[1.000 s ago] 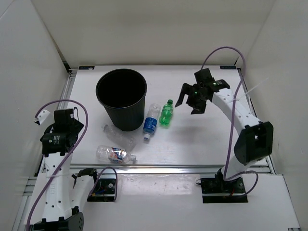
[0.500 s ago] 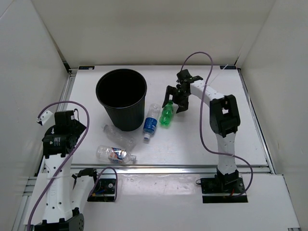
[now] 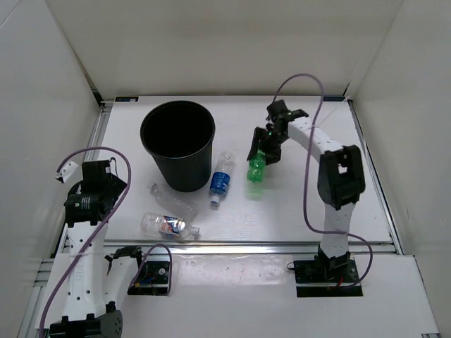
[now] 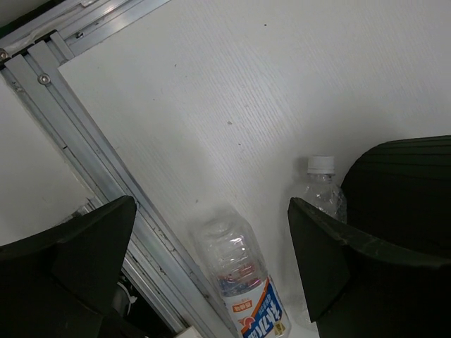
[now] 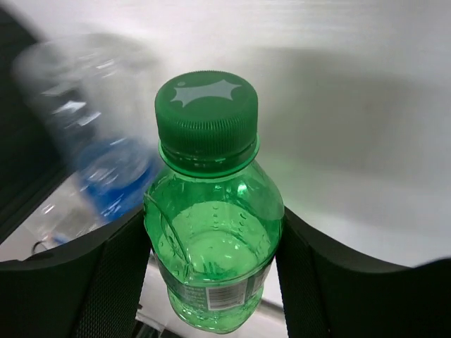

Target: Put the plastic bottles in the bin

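My right gripper (image 3: 263, 148) is shut on the green bottle (image 3: 256, 168), which hangs cap-up a little above the table, right of the bin (image 3: 177, 144). The right wrist view shows both pads pressed against the green bottle (image 5: 211, 243) below its cap. The blue-label bottle (image 3: 221, 177) lies beside the bin's base. The plain clear bottle (image 3: 173, 200) and the colourful-label bottle (image 3: 168, 225) lie in front of the bin. My left gripper (image 3: 99, 184) is open above the table's left edge, and the colourful-label bottle (image 4: 238, 274) lies below its fingers.
An aluminium rail (image 4: 91, 148) runs along the table's left edge. White walls enclose the table on three sides. The bin's ribbed wall (image 4: 402, 172) is close on the right in the left wrist view, with the plain clear bottle (image 4: 321, 190) against it.
My right gripper swung left to the green bottle, shut on it and lifted it off the table. The left arm has hardly moved.
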You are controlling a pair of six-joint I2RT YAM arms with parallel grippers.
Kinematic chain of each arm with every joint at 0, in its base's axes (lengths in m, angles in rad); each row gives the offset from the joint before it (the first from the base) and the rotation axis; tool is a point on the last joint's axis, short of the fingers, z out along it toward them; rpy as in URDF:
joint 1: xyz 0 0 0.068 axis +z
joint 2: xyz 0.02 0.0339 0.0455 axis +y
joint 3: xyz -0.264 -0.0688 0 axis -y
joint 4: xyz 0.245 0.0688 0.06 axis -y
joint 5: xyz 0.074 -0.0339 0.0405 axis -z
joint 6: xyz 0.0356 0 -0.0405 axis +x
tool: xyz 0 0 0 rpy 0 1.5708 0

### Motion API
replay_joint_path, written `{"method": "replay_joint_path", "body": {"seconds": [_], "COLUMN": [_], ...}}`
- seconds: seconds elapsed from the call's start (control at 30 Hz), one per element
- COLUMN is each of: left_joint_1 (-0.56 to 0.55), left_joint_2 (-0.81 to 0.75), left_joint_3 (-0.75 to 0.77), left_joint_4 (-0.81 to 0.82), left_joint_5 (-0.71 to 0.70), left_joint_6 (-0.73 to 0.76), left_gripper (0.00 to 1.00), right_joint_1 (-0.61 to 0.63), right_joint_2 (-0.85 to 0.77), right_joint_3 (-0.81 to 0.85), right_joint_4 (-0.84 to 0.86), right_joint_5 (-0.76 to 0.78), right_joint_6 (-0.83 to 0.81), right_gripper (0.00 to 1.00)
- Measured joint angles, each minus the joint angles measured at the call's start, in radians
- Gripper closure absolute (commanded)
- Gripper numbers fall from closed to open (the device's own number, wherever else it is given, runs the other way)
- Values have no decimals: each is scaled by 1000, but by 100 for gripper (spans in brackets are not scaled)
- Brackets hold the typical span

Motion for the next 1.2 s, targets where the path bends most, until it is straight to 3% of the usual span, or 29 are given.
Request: {"method": "replay_joint_path", "body": {"seconds": [0.1,0.3,0.37,0.43,0.5,0.53,0.73,0.9,1.07,1.2], "left_joint_1": [0,0,0,0,0,0,0,0,0,2], "left_joint_2": [1,11,14,18,37,52,140,138,164,206], "left_joint_3": [-34,-130,-145,-150,-150,-150,-180,-201,-201,-122], "left_joint_4": [20,65,89,115,148,161,242,261,208,103], "left_joint_5": [1,26,39,52,75,87,187,291,396,485], "left_joint_6": [-22,-64,-75,-76,-69,-66,-56,-50,-49,-41], "left_gripper": [0,0,0,0,0,0,0,0,0,0], "right_joint_1": [0,95,156,212,267,293,359,257,123,141], "right_joint_2": [-132,-172,-172,-180,-150,-124,21,-117,-276,-363], "right_joint_3": [101,752,863,872,877,877,826,610,591,544], "right_joint_4": [-65,-30,45,99,124,132,66,34,29,33], "right_joint_5": [24,30,17,0,-11,-16,-23,16,58,48], "right_joint_6": [1,5,10,14,18,13,-8,-18,-27,-36], "right_gripper": [56,44,39,26,3,0,0,0,0,0]}}
